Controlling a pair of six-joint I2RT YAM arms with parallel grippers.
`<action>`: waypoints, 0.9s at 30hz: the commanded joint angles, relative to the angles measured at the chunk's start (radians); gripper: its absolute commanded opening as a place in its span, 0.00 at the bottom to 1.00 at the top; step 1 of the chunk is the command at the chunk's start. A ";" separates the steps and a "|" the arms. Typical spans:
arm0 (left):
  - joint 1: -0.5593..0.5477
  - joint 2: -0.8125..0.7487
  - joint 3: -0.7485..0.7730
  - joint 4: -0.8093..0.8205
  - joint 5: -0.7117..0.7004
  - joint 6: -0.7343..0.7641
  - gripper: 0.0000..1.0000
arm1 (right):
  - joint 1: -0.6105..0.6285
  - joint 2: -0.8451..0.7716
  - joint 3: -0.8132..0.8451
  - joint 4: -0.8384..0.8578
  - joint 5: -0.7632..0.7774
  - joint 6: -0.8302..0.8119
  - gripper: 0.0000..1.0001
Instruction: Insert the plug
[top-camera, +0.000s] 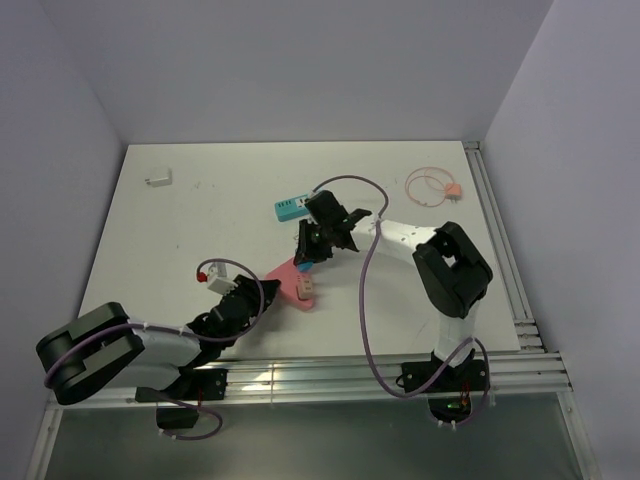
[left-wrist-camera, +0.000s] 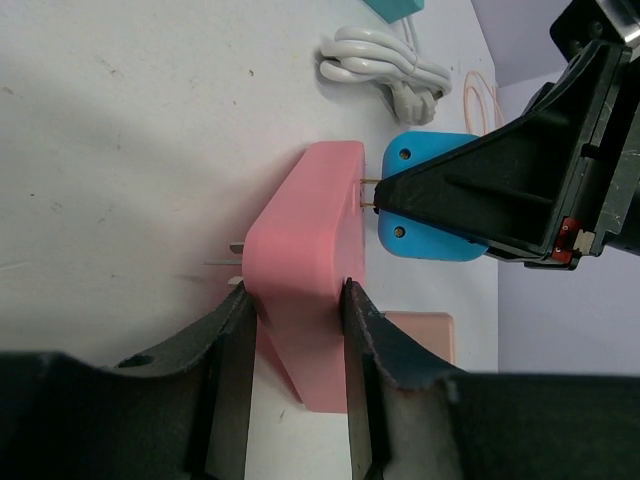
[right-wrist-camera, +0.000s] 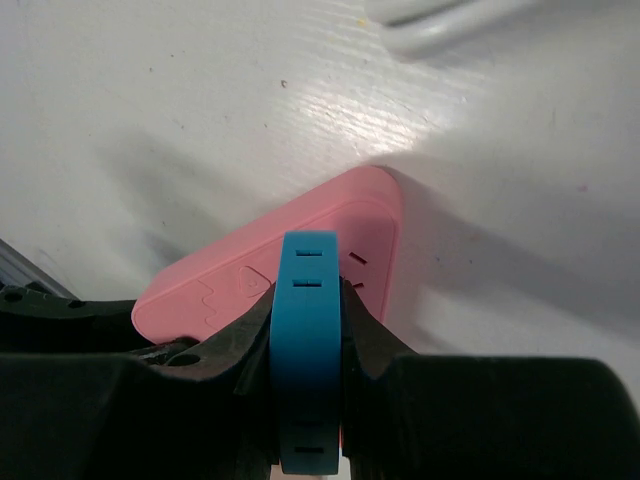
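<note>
On the table, left gripper clamps the pink socket block; right gripper pinches the blue plug.

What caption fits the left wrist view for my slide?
Left gripper clamps the pink adapter; right gripper holds the blue plug, prongs at its face.

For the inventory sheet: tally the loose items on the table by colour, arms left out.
Pink: 2, socket block and small pale block
Blue: 1, plug
Teal: 1, box
White: 2, adapter and coiled cable
Orange: 1, cable loop
Total: 7
</note>
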 joint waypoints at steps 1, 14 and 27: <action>-0.011 0.036 -0.071 -0.049 0.202 0.074 0.00 | 0.027 0.155 0.023 -0.132 -0.034 -0.136 0.00; 0.019 0.139 -0.057 -0.025 0.293 0.052 0.00 | 0.045 0.284 0.144 -0.318 0.044 -0.274 0.00; 0.030 0.145 -0.025 -0.074 0.307 0.066 0.00 | 0.076 0.358 0.215 -0.344 0.112 -0.242 0.00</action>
